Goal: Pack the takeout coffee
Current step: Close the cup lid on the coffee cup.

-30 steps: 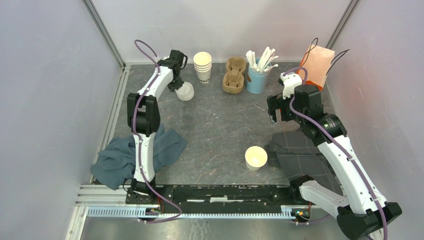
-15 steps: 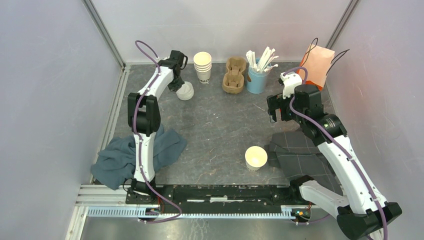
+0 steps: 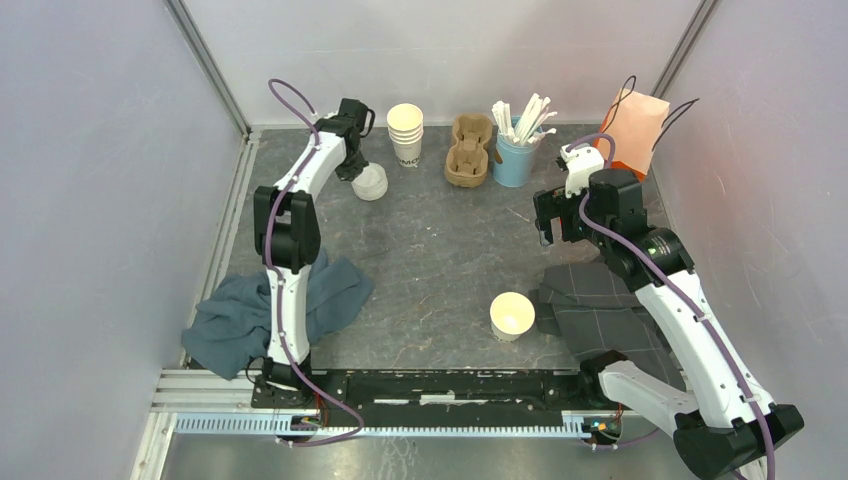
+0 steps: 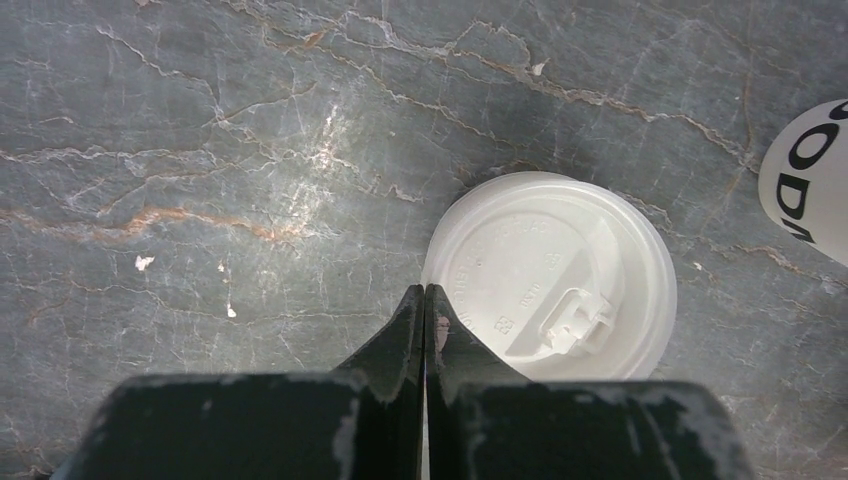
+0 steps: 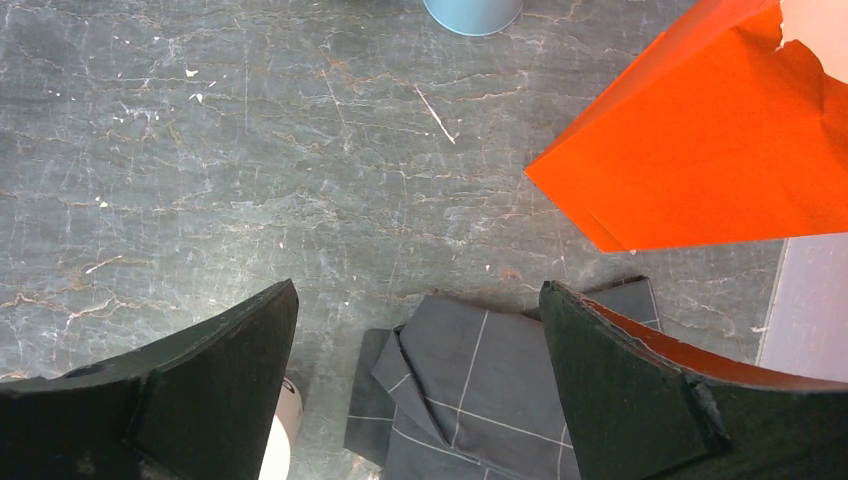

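No capped takeout coffee shows in these views. A stack of white sip lids [image 3: 372, 183] sits at the back left, and its top lid [image 4: 550, 275] shows in the left wrist view. My left gripper [image 3: 358, 172] is right over it. Its jaws [image 4: 425, 290] are pressed together at the lid's left rim, with a thin white sliver between them. One open cream paper cup [image 3: 511, 314] with no lid stands near the front centre. My right gripper [image 3: 548, 228] hangs wide open above the table, with nothing between its fingers [image 5: 418, 287]. The cup's edge [image 5: 283, 440] peeks out beside its left finger.
A stack of lidless cups [image 3: 405, 130] [image 4: 805, 180], a brown cup carrier [image 3: 470, 150] and a blue tin of stirrers [image 3: 514, 160] line the back. An orange bag [image 3: 636, 125] [image 5: 700, 150] stands back right. A grey checked cloth [image 3: 600, 310] [image 5: 480, 390] lies right, a blue towel [image 3: 240, 320] front left.
My left gripper's jaws have closed at the lid stack; the arm has hardly moved. The right arm and the open cup are unchanged.
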Action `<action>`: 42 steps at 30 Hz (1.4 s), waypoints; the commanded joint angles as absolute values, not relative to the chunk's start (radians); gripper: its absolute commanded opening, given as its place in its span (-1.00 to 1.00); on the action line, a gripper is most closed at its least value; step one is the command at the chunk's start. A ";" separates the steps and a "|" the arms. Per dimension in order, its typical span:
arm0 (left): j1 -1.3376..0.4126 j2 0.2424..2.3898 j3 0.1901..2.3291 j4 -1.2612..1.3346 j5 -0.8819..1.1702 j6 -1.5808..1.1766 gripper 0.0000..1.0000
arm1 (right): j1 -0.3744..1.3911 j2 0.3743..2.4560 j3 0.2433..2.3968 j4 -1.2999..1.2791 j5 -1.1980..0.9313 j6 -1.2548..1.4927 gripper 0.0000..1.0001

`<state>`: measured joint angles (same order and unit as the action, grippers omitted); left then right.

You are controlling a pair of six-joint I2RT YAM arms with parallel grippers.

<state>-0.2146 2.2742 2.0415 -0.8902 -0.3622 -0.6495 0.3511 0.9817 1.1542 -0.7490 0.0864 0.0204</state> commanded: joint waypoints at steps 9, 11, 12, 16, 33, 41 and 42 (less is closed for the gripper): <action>-0.214 2.165 2.082 -0.897 -0.358 -0.627 -0.97 | 0.350 0.953 1.167 -0.703 0.075 0.027 0.96; -0.212 2.158 2.088 -0.901 -0.356 -0.630 -0.97 | 0.350 0.951 1.164 -0.703 0.075 0.027 0.96; -0.211 2.151 2.091 -0.900 -0.355 -0.630 -0.96 | 0.350 0.948 1.164 -0.703 0.075 0.027 0.96; -0.202 2.123 2.121 -0.908 -0.318 -0.647 -0.96 | 0.350 0.946 1.166 -0.705 0.074 0.029 0.96; -0.222 1.557 1.425 0.088 0.610 -1.332 -0.96 | 0.350 0.930 1.216 -0.638 -0.202 0.150 0.96; -0.378 1.447 1.155 0.728 0.753 -1.690 -0.96 | 0.349 0.967 1.237 -0.281 -0.555 0.408 0.96; -0.396 1.438 1.128 0.780 0.747 -1.714 -0.96 | 0.350 0.971 1.230 -0.224 -0.594 0.450 0.96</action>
